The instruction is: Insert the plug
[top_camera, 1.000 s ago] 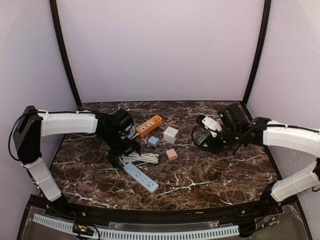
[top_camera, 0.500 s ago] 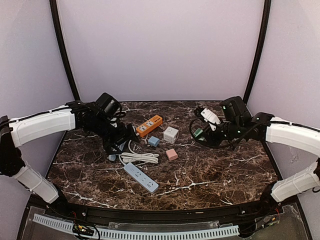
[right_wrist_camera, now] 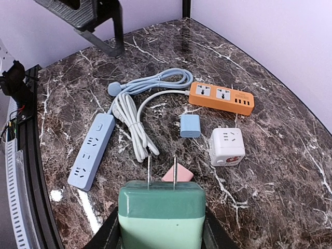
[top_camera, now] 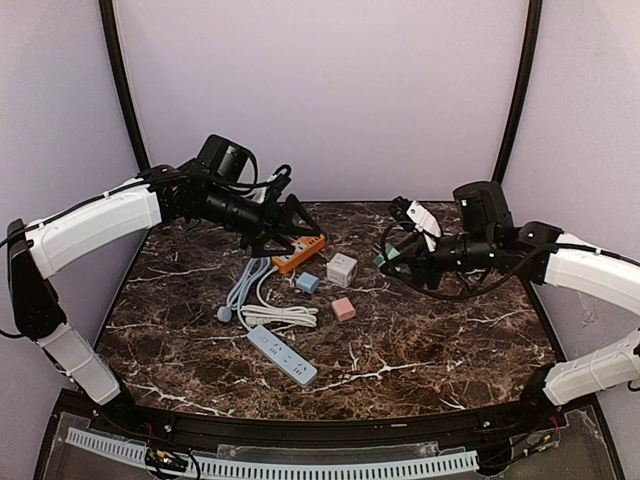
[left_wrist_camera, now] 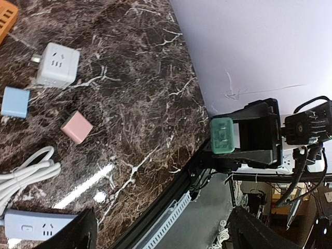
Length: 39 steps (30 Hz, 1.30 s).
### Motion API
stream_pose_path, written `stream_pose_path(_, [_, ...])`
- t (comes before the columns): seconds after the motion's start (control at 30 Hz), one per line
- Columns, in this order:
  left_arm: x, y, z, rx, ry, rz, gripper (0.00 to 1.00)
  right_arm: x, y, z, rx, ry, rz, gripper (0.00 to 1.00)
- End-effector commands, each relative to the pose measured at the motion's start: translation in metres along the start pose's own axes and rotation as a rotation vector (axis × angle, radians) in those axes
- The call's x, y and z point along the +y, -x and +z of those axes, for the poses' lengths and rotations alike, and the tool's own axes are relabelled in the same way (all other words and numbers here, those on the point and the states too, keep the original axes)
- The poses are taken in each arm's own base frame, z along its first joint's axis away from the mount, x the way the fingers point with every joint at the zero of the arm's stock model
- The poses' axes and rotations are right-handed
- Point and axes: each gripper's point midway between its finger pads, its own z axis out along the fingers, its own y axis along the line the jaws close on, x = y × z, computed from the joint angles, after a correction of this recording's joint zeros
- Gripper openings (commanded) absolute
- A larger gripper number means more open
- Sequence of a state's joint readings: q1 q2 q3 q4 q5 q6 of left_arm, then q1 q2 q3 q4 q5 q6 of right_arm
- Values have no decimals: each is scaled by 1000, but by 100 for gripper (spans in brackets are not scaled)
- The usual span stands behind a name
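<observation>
Nearest the front edge of the bench (top_camera: 450,360) lies a blue power strip (top_camera: 282,355), set slantwise, with its pale blue cord (top_camera: 240,285) running toward the back. Just behind it a white cord (top_camera: 280,315) is coiled in a flat bundle, and a pink cube (top_camera: 343,308) sits to the right of the coil. Farther back are a small blue cube (top_camera: 308,283) and a white socket cube (top_camera: 342,268), near each other but apart. Beyond them an orange power strip (top_camera: 299,251) lies close to the back edge. Toward the back left, raised off the surface, hangs the left tool (top_camera: 290,222), its 2 fingers (left_wrist_camera: 72,236) spread wide with nothing between them. Over the back right part of the bench, also off the surface, the right tool (top_camera: 395,258) pinches the green plug (right_wrist_camera: 162,207) by its sides. The plug's 2 metal prongs (right_wrist_camera: 174,167) stick out past the fingertips, pointing toward the things in the middle of the bench.
</observation>
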State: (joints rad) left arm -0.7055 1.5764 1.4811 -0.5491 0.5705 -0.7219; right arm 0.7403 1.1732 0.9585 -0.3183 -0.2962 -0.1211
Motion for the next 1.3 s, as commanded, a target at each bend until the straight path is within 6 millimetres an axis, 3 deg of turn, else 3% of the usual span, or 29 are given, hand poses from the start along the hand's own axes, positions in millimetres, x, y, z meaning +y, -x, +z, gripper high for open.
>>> stream_pose_path(0.0, [-39, 1, 6, 60, -149, 125, 88, 17, 35, -7, -104, 71, -57, 13])
stream_pose_path(0.43, [-80, 0, 38, 174, -336, 100, 78, 36, 51, 7, -126, 45, -114, 13])
stream_pose_path(0.7, [-84, -18, 46, 256, -364, 58, 72, 32, 61, 16, -133, -16, -133, 12])
stream_pose_path(1.27, [-81, -23, 56, 275, -363, 26, 41, 37, 62, 19, -133, -23, -154, 12])
